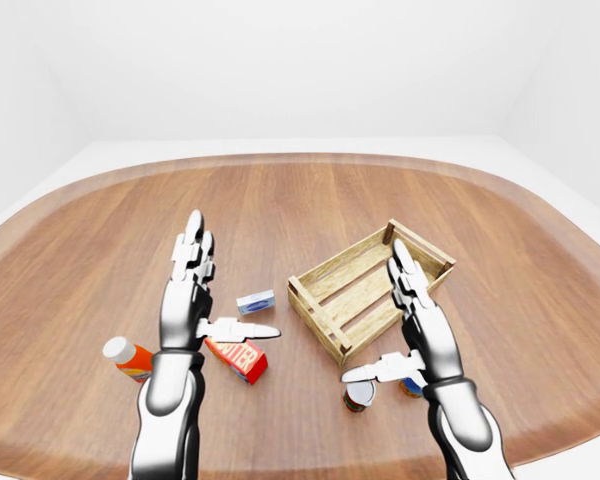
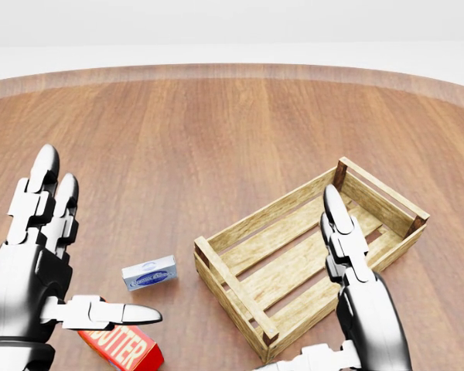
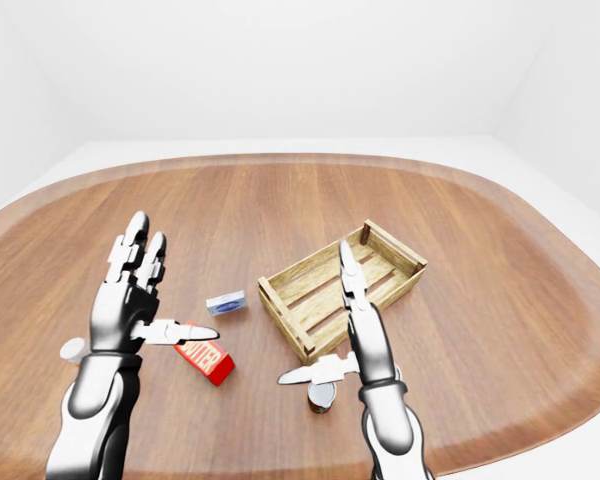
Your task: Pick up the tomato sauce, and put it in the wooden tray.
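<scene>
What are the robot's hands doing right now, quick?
Left hand: open, holding nothing.
Right hand: open, holding nothing, above a can.
</scene>
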Motion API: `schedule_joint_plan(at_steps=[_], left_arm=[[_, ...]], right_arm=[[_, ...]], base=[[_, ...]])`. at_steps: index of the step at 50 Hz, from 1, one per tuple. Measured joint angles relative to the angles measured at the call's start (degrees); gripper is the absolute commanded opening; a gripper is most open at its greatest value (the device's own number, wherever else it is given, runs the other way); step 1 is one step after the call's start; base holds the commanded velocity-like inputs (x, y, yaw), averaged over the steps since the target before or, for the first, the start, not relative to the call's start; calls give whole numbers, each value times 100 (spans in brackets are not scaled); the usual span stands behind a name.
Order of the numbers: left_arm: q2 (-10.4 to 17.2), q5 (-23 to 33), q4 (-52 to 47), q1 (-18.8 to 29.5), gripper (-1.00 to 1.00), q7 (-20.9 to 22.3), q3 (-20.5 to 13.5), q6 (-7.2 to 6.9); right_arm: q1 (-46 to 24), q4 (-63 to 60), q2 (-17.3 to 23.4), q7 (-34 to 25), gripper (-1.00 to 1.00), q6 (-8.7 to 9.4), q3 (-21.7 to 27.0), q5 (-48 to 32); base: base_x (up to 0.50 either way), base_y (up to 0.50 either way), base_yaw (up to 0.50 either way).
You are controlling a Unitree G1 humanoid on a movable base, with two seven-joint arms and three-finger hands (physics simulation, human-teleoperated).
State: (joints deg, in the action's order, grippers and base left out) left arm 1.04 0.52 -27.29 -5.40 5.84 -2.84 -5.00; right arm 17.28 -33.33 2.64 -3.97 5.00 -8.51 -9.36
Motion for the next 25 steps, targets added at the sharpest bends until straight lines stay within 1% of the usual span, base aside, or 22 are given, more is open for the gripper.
schedule_joint_plan(at_steps=[11,25], left_arm=[[-2,17,33,-8,100,-9,17,0],[-3,33,68,-8,100,-15,29,0]], right_arm=[[466,-103,152,-78,100,0,-125,-48],[929,-102,273,-157,100,0,-148,-12]], base=[[0,0,0],[0,0,0]])
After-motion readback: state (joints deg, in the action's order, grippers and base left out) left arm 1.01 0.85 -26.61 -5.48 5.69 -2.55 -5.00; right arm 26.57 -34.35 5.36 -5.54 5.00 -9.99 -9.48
